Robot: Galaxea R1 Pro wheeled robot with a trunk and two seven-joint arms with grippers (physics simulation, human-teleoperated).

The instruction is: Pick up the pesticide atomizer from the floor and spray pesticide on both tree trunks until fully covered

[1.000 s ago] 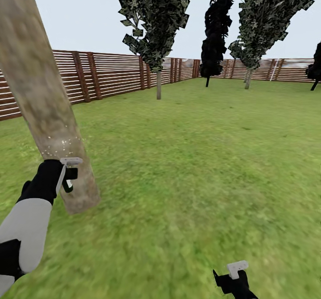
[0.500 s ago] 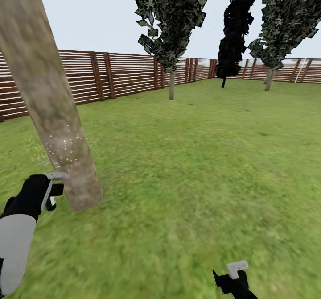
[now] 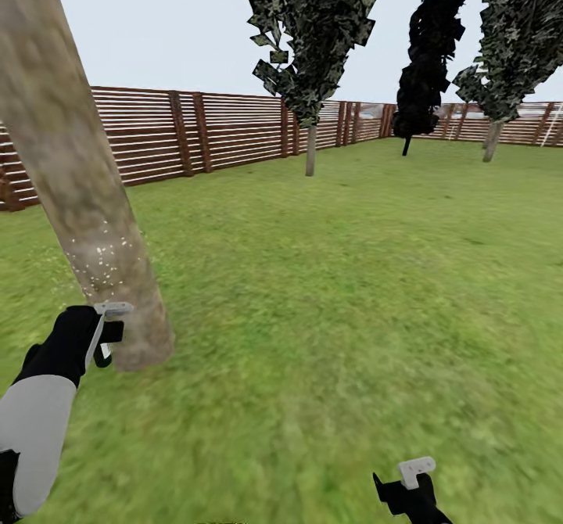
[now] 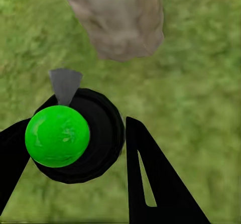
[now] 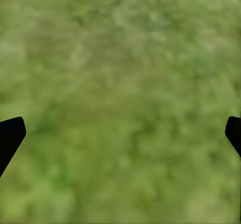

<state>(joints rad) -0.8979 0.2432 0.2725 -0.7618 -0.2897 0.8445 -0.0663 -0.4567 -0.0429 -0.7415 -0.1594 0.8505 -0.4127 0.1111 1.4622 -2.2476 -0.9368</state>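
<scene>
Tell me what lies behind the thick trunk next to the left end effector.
Behind the thick trunk run the grass lawn and the brown slat fence. The stretch of fence and grass directly behind the trunk is covered by it. The left end effector holds the atomizer beside it.

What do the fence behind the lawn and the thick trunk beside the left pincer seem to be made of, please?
The fence looks like stained wood: reddish-brown horizontal slats on darker posts, matte. The tree trunk reads as bark, though unusually smooth: pale grey-beige mottled with brown, dull, with whitish specks low down near the left pincer. As this is a render, both are surface looks only.
</scene>
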